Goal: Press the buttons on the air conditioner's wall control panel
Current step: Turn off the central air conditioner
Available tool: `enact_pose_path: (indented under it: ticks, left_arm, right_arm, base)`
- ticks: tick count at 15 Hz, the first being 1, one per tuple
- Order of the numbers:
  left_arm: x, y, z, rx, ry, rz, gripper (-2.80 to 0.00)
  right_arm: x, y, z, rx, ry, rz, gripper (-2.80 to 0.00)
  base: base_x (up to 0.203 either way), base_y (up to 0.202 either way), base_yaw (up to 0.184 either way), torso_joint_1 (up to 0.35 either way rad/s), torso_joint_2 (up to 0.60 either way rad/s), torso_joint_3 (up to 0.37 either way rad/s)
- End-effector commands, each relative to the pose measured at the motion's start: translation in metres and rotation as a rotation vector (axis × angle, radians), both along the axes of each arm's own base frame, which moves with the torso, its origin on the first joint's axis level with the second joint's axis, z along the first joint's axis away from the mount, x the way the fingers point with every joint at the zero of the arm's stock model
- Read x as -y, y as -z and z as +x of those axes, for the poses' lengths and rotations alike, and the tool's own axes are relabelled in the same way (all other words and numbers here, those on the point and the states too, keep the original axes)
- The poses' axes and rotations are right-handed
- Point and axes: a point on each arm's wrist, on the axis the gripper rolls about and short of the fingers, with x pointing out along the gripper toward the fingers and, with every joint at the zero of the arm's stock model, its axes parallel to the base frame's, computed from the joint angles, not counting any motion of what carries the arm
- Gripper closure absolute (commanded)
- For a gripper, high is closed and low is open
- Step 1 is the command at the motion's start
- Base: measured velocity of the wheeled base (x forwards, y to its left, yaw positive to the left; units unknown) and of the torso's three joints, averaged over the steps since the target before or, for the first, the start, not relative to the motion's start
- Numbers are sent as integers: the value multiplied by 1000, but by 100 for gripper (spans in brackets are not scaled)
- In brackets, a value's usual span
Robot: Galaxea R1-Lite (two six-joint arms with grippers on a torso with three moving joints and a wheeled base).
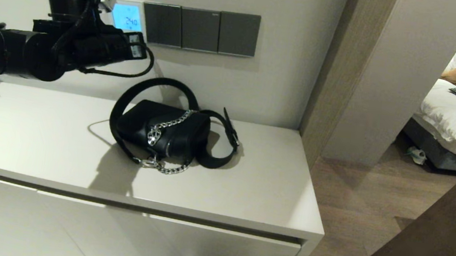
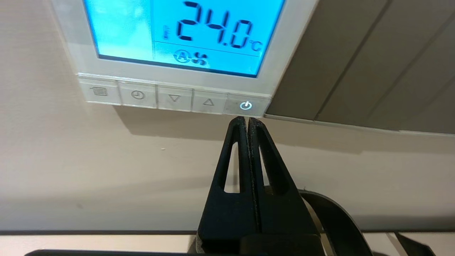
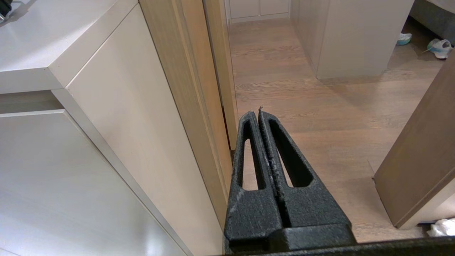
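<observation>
The air conditioner's wall control panel [image 1: 128, 3] is a small white square on the wall with a glowing light blue screen [image 2: 185, 35] that reads 24.0 °C. The buttons [image 2: 174, 97] form a row of pale keys under the screen in the left wrist view. The one nearest the switch plates is a lit power key [image 2: 245, 105]. My left gripper [image 2: 247, 119] is shut and empty, with its tips just below the power key, close to the wall. In the head view the left gripper [image 1: 138, 44] covers the panel's lower edge. My right gripper [image 3: 256, 113] is shut, empty and parked low beside the cabinet.
Three dark grey switch plates [image 1: 200, 29] sit just right of the panel. A black handbag [image 1: 163, 131] with a chain and a looped strap lies on the white cabinet top [image 1: 38, 132] below my left arm. A doorway to a bedroom opens at the right.
</observation>
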Motion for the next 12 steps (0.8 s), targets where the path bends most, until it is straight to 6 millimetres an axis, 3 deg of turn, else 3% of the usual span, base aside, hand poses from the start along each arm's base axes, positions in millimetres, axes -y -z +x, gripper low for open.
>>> enact_pose_path:
  ticks: [1,8,12]
  left_arm:
    - [-1,-4,-2,14,-6,-6,0]
    - [-3,-3,-12,11,-6,-11,0]
    - [-6,-11,-39,34,4,-9,0]
  right_arm:
    - [0,0,0,-3,0,0,0]
    - [0,0,0,-3,0,0,0]
    - [0,0,0,-3,0,0,0]
  base:
    - [0,0,0,0,0,0]
    - [0,0,0,0,0,0]
    - [0,0,0,0,0,0]
